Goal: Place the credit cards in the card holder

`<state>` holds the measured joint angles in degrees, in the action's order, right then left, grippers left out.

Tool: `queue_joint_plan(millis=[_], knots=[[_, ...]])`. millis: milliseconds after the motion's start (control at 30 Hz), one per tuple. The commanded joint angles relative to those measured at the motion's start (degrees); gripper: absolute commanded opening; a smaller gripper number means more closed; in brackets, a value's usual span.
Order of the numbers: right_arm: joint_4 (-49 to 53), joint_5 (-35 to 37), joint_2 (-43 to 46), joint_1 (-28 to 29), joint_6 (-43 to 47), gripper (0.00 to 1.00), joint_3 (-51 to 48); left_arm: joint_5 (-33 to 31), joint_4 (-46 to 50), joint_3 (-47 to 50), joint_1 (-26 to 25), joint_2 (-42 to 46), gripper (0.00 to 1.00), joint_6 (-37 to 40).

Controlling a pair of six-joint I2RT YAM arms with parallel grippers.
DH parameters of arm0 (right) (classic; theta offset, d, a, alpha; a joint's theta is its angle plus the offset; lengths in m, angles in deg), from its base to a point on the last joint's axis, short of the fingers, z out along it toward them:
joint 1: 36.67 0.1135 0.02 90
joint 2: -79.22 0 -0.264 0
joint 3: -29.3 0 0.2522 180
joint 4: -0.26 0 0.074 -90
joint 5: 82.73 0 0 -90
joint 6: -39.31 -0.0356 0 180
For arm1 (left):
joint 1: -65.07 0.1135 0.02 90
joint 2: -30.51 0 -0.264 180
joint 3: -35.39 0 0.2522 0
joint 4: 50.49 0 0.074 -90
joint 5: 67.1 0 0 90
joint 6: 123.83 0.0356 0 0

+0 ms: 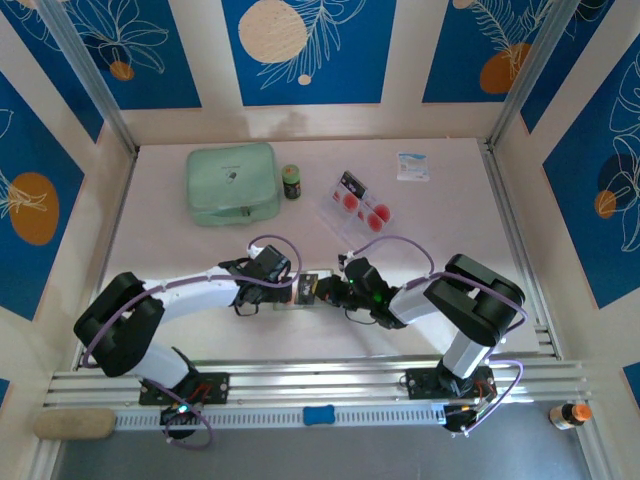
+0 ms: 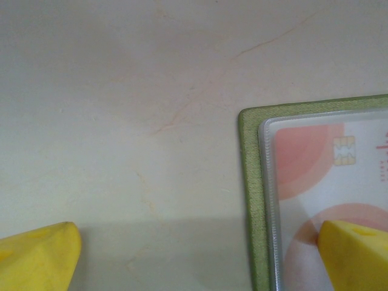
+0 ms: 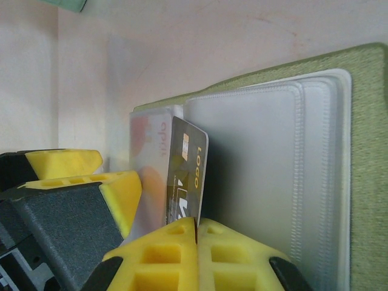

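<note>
The olive-green card holder (image 1: 306,291) lies open on the table between my two grippers. My right gripper (image 3: 197,233) is shut on a dark credit card (image 3: 189,170) with gold lettering. The card is held at a slant over the holder's clear sleeves (image 3: 260,176). My left gripper (image 2: 197,257) is wide open. One of its yellow fingers (image 2: 354,254) is over a sleeve holding a white card with red circles (image 2: 327,163), the other finger (image 2: 36,257) over bare table. More credit cards (image 1: 362,204) lie in a clear tray behind.
A large mint-green zip case (image 1: 232,183) sits at the back left with a small dark bottle (image 1: 291,181) beside it. A white packet (image 1: 412,166) lies at the back right. The clear tray (image 1: 338,212) stands just behind the right gripper (image 1: 328,290).
</note>
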<state>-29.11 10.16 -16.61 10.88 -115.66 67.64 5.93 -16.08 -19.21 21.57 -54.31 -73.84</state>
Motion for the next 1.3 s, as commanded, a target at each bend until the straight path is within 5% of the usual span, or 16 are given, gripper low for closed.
queue_joint_plan(millis=[0, 1167, 1267], knots=[[4.59, -1.61, -0.35, -0.09, 1.25, 0.0, -0.79, -1.15, 2.93, 1.47, 0.36, 0.41, 1.0, 0.0], [15.57, -14.42, -7.74, -3.6, 5.68, 0.0, 10.72, -0.71, 2.05, 1.22, 0.36, 0.09, 1.0, -0.16], [19.23, -16.74, -7.52, -3.94, 8.02, 0.24, 12.96, -0.67, 2.2, 0.55, 0.48, 0.52, 1.0, -0.16]])
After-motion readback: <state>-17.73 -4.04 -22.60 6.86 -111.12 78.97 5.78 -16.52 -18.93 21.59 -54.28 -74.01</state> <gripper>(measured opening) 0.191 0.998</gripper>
